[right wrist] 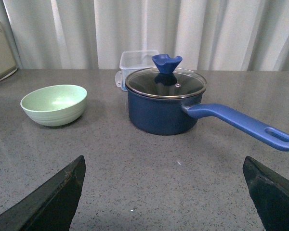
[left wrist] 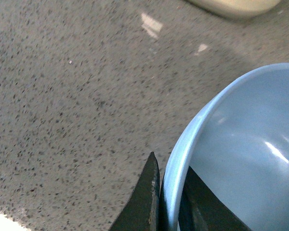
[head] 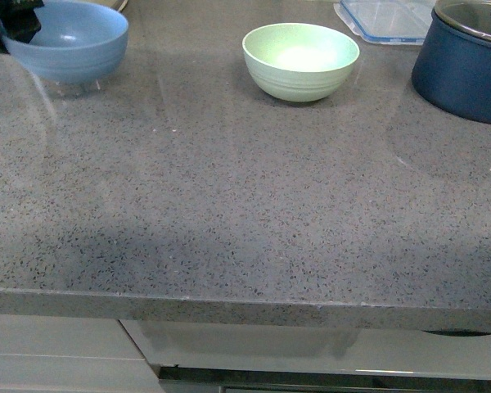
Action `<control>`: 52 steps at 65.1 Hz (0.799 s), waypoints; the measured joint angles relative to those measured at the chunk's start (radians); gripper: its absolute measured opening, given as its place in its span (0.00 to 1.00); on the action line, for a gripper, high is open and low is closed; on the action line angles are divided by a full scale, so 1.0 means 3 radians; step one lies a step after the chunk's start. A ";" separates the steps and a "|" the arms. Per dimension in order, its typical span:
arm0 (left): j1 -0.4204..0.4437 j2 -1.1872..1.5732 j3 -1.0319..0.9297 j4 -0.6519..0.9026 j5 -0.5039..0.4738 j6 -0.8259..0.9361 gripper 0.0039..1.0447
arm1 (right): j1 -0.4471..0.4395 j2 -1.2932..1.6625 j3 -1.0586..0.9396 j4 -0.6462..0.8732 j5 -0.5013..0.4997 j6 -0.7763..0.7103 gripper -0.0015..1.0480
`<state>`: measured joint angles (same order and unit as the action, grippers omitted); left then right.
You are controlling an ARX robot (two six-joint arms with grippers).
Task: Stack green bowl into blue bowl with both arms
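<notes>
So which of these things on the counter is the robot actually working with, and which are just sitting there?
Part of the job:
green bowl, standing alone
blue bowl, its rim pinched by the left gripper
right gripper, open and empty

Just lying about:
navy pot with a glass lid
clear plastic container

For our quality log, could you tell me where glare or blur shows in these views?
Front view: faint glare streaks the countertop. Left wrist view: a bright highlight inside the blue bowl. Right wrist view: evenly lit, green bowl and pot sharp.
</notes>
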<state>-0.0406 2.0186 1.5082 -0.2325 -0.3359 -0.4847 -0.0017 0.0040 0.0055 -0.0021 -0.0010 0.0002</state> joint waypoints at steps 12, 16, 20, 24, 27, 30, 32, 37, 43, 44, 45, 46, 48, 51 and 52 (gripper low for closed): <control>-0.0211 0.0000 0.0181 -0.0121 0.0072 -0.0038 0.05 | -0.0001 0.0000 0.0000 0.0000 -0.0001 0.0000 0.90; -0.0303 0.0005 0.0182 -0.0159 0.0094 -0.0055 0.05 | -0.0001 0.0000 0.0000 0.0000 0.0000 0.0000 0.90; -0.0360 0.0020 0.0192 -0.0186 0.0106 -0.0062 0.05 | -0.0001 0.0000 0.0000 0.0000 0.0000 0.0000 0.90; -0.0416 0.0043 0.0209 -0.0202 0.0114 -0.0075 0.05 | 0.0000 0.0000 0.0000 0.0000 0.0000 0.0000 0.90; -0.0482 0.0080 0.0231 -0.0215 0.0137 -0.0076 0.05 | -0.0001 0.0000 0.0000 0.0000 -0.0001 0.0000 0.90; -0.0533 0.0108 0.0245 -0.0221 0.0136 -0.0076 0.05 | -0.0001 0.0000 0.0000 0.0000 -0.0001 0.0000 0.90; -0.0549 0.0117 0.0249 -0.0221 0.0136 -0.0076 0.05 | -0.0001 0.0000 0.0000 0.0000 -0.0001 0.0001 0.90; -0.0598 0.0161 0.0285 -0.0230 0.0139 -0.0084 0.05 | -0.0001 0.0000 0.0000 0.0000 0.0000 0.0000 0.90; -0.0636 0.0219 0.0343 -0.0230 0.0139 -0.0085 0.05 | -0.0001 0.0000 0.0000 0.0000 0.0000 0.0000 0.90; -0.0638 0.0226 0.0351 -0.0230 0.0139 -0.0084 0.05 | -0.0001 0.0000 0.0000 0.0000 0.0000 0.0000 0.90; -0.0640 0.0234 0.0359 -0.0229 0.0137 -0.0084 0.05 | -0.0001 0.0000 0.0000 0.0000 0.0000 0.0000 0.90; -0.0641 0.0242 0.0367 -0.0230 0.0137 -0.0084 0.05 | -0.0001 0.0000 0.0000 0.0000 0.0000 0.0000 0.90; -0.0642 0.0266 0.0393 -0.0230 0.0137 -0.0084 0.05 | -0.0001 0.0000 0.0000 0.0000 -0.0001 0.0000 0.90; -0.0643 0.0298 0.0423 -0.0231 0.0132 -0.0084 0.05 | -0.0001 0.0000 0.0000 0.0000 -0.0001 0.0000 0.90; -0.0643 0.0305 0.0431 -0.0231 0.0132 -0.0084 0.05 | -0.0001 0.0000 0.0000 0.0000 -0.0001 0.0000 0.90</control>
<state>-0.2337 2.1101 1.6375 -0.3019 -0.2962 -0.5098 -0.0021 0.0040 0.0055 -0.0021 -0.0013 0.0002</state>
